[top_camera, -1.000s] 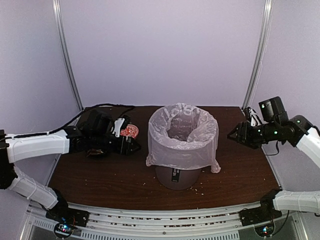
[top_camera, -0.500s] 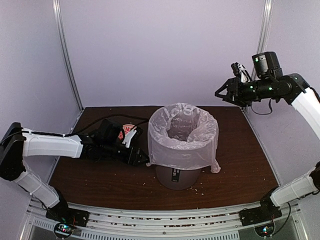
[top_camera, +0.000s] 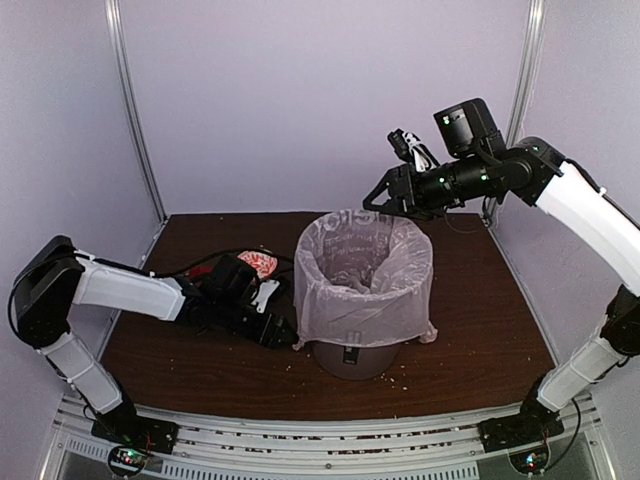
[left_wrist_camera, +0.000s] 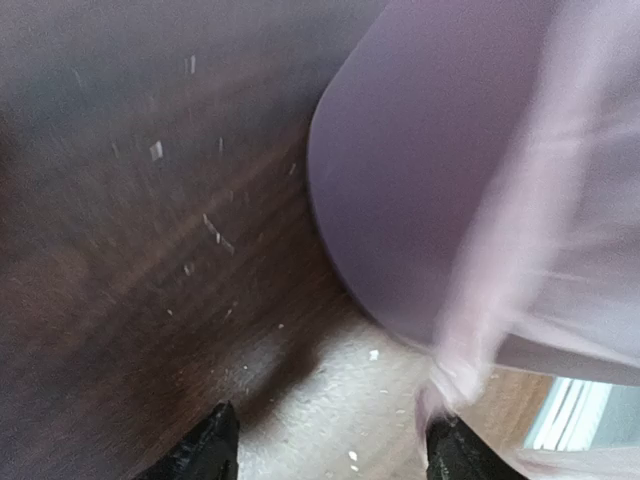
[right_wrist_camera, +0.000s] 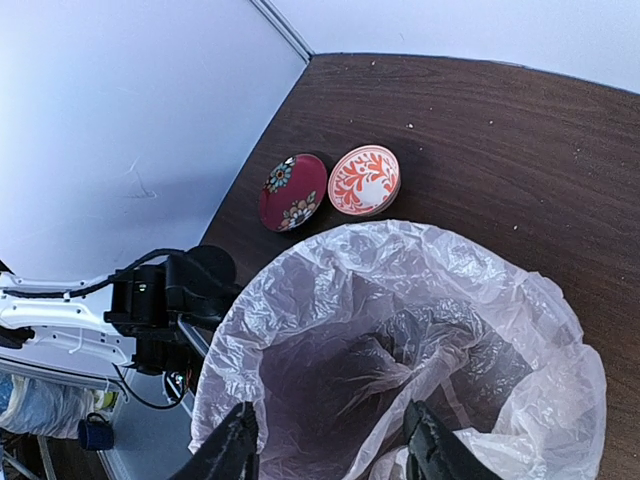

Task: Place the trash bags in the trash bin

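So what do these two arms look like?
Both are slim, with white shells and black joints. The right arm has tiny green lights on its black wrist and a boxy black camera on top. A thin black cable runs by the left arm. The left pincer and right pincer each end in two black fingers.

**A:** That bag (top_camera: pixel 362 290), is it white?

**B:** Pale pinkish-white and see-through, with faint lettering on it. The bin (top_camera: pixel 330 360) under it is a dusty mauve-brown, and it has a black label (top_camera: pixel 350 353).

**A:** Anything brighter?

**B:** A dark red bowl (right_wrist_camera: pixel 292 192) painted with small flowers, and a white bowl (right_wrist_camera: pixel 364 180) covered in orange-red swirls.

**A:** And the desk (top_camera: pixel 480 330)?

**B:** Dark brown wood grain, speckled with pale crumbs.
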Motion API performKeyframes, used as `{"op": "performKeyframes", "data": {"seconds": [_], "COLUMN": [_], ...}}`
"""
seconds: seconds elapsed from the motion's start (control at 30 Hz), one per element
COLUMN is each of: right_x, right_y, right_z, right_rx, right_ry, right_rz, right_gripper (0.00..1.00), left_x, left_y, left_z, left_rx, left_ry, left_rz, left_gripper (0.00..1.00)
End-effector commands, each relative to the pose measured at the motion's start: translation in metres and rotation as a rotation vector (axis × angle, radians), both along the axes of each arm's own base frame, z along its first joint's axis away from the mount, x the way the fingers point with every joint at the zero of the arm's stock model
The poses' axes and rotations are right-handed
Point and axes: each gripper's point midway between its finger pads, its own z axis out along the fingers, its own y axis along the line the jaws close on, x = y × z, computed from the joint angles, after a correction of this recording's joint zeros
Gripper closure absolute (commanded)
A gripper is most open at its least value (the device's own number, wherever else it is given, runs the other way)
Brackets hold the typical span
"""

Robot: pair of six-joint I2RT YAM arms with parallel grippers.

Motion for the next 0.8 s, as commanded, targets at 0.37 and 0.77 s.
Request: {"op": "performKeyframes", "data": {"seconds": [0.37,0.77], "right_x": [-0.003,-0.004], "right_y": [-0.008,-0.014], "right_z": [0.022,0.025], "right_rx": [0.032,-0.031], "right_ry": [-0.056,-0.07], "right_rz": [-0.021,-0.017], "right_gripper": [0.51,0.59], "left_x": [0.013,0.107], "left_y": [0.039,-0.02], "left_z": [0.149,0.183], "left_rx": [-0.157,-0.24], "left_ry": [-0.355,-0.389], "left_rz": [0.127,0.122], "left_gripper": [0.28,0.38]}}
